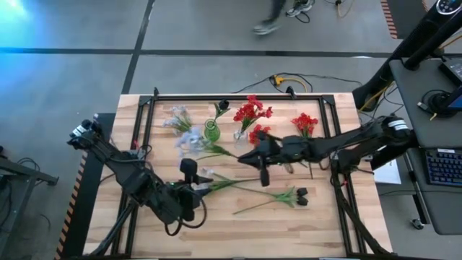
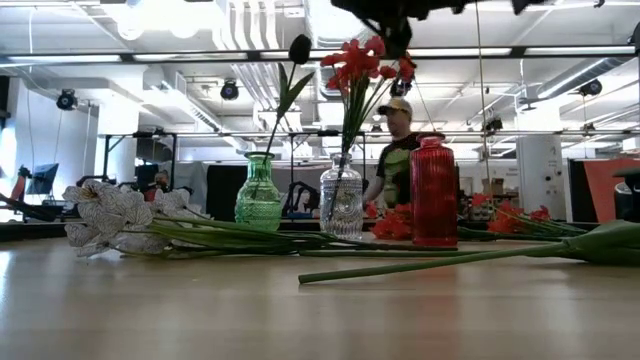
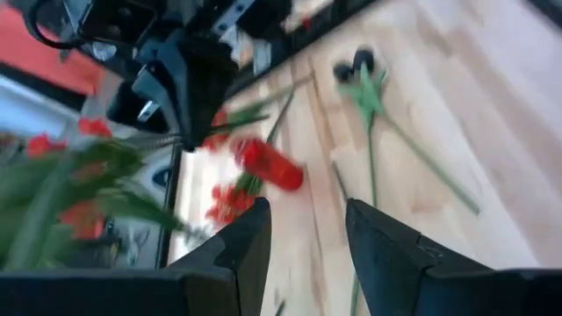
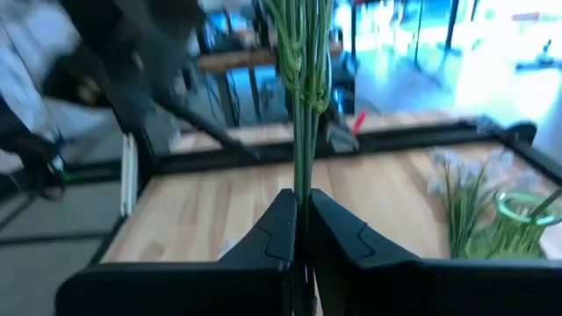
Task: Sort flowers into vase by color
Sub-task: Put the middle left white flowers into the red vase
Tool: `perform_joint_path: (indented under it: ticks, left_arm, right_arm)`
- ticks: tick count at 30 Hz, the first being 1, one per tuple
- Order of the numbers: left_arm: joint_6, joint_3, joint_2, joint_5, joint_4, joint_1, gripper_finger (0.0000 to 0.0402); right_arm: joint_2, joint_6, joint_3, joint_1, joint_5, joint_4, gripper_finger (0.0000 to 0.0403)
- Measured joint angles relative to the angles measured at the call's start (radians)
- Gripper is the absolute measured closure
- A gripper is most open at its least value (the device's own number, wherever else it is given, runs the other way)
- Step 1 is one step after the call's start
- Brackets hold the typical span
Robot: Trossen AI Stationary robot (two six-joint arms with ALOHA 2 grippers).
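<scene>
From above, my right gripper (image 1: 254, 154) sits mid-frame, just below the clear vase (image 1: 240, 133), pinching a pale spray's stems (image 4: 305, 105). My left gripper (image 1: 189, 173) hovers lower left over the desk (image 1: 317, 224), part-spread and empty as far as I can tell.

At desk level I count three vases: the green vase (image 2: 259, 193) with one dark bud (image 2: 300, 48), the clear one with red blossoms (image 2: 362, 60), and a red vase (image 2: 434, 192) right of centre. Pale sprays (image 2: 110, 215) lie at left.

My left wrist view shows the red vase, red blooms and one dark-budded stem (image 3: 369, 96) lying on the desk at upper right.

My right wrist view shows my fingers (image 4: 338, 237) pressed together on the upright stems. To do this well I'd keep the stems vertical and centred over the clear vase's mouth before lowering; the grip looks firm.
</scene>
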Motion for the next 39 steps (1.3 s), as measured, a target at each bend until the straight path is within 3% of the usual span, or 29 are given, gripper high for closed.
perform_joint_path:
  ticks: [7,15,22,39]
  left_arm:
    - [0.159,-0.29,-0.134,0.019,0.496,0.0,0.028]
    - [0.151,-0.536,-0.263,0.049,0.866,0.001,0.0298]
    - [0.049,-0.625,-0.317,-0.008,0.946,0.002,0.0299]
    - [0.028,-0.615,-0.325,-0.195,0.942,0.002,0.03]
  right_arm:
    - [-0.077,-0.012,-0.189,0.0,0.084,0.259,0.039]
    - [-0.09,-0.07,-0.321,0.0,0.13,0.565,0.039]
    - [-0.084,-0.135,-0.391,0.0,0.138,0.731,0.039]
    - [-0.082,-0.285,-0.437,-0.002,0.158,0.895,0.039]
